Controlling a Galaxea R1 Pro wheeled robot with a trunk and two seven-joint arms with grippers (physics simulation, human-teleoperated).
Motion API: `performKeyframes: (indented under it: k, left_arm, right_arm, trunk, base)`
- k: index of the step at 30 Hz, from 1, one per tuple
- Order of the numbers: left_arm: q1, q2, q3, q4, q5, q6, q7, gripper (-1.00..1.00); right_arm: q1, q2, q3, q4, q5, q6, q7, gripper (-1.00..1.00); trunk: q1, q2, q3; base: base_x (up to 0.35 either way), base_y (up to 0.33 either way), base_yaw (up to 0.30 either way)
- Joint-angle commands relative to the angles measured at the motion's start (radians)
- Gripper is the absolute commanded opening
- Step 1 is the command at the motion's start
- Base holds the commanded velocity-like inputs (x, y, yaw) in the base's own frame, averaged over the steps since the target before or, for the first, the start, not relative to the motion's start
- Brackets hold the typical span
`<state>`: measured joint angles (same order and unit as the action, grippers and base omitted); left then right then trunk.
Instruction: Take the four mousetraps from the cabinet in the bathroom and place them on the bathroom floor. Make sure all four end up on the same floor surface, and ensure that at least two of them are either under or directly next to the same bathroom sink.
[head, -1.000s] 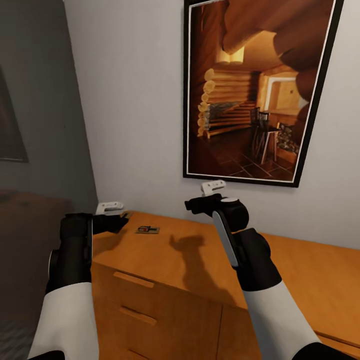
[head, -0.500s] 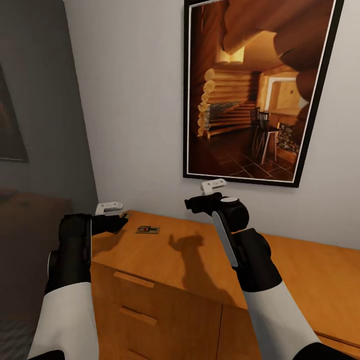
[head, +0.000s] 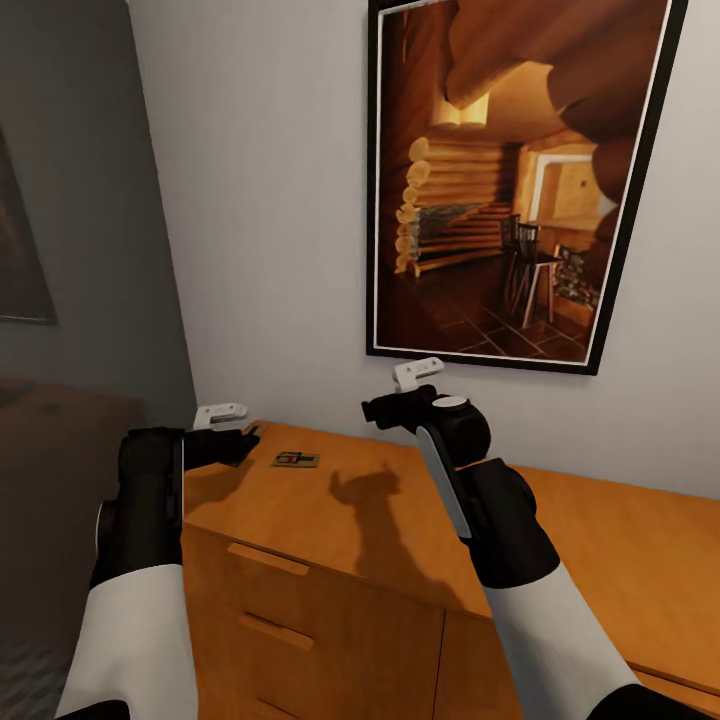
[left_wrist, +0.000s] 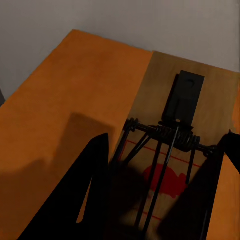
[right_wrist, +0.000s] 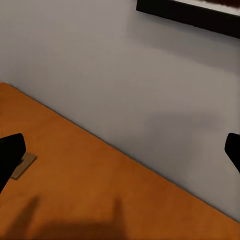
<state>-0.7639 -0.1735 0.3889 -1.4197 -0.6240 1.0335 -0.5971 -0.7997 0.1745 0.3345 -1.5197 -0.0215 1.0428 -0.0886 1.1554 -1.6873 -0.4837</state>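
Observation:
Two mousetraps are at an orange wooden dresser (head: 330, 520). One mousetrap (head: 296, 460) sits flat on its top near the left end. The other mousetrap (left_wrist: 175, 150) is held above the dresser's left corner, tan wood with a black spring bar and a red mark. My left gripper (head: 243, 441) (left_wrist: 165, 137) is closed on that trap, a finger on each side. My right gripper (head: 372, 409) (right_wrist: 120, 150) hovers open above the dresser top near the wall, with nothing between its fingers. A tan mousetrap edge (right_wrist: 22, 166) peeks beside one fingertip. The sink and bathroom floor are out of view.
A large framed picture (head: 510, 180) of a log interior hangs on the grey wall above the dresser. The dresser has drawer fronts with handles (head: 268, 558). A dim room with a dark framed piece (head: 20, 250) lies to the left.
My right arm has shifted slightly left and up above the dresser. The left arm and the mousetraps have not moved.

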Motion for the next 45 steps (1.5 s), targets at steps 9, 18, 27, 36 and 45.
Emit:
performKeyframes:
  k: [9,18,27,36,45]
  left_arm:
    - [-0.001,0.000,0.001,-0.002,-0.011,0.001,-0.008,-1.00]
    - [0.000,0.001,-0.003,-0.004,-0.021,-0.001,-0.006,-1.00]
    - [0.000,0.002,-0.004,-0.004,-0.022,-0.001,-0.011,-1.00]
    - [0.000,0.002,-0.005,-0.001,-0.021,-0.001,-0.009,-1.00]
    - [0.000,0.001,-0.005,0.001,-0.022,-0.001,-0.009,-1.00]
  right_arm:
    - [-0.001,0.000,0.003,0.001,-0.002,0.004,-0.011,1.00]
    - [-0.001,0.000,0.005,0.001,-0.003,0.004,-0.010,1.00]
    - [-0.001,0.000,0.013,0.005,-0.010,0.004,-0.009,1.00]
    - [0.000,0.000,0.011,0.076,-0.023,0.004,-0.001,1.00]
    - [-0.011,0.000,0.009,0.218,-0.110,0.004,0.002,1.00]
  trunk:
    - [0.000,-0.001,-0.002]
    - [0.000,-0.001,-0.003]
    - [0.000,-0.001,-0.003]
    - [0.000,-0.001,-0.003]
    - [0.000,-0.001,-0.003]
  base:
    - [0.000,0.000,0.099]
    - [0.000,0.000,0.120]
    - [0.066,0.000,0.008]
    - [0.208,0.000,0.000]
    - [0.022,0.000,0.000]
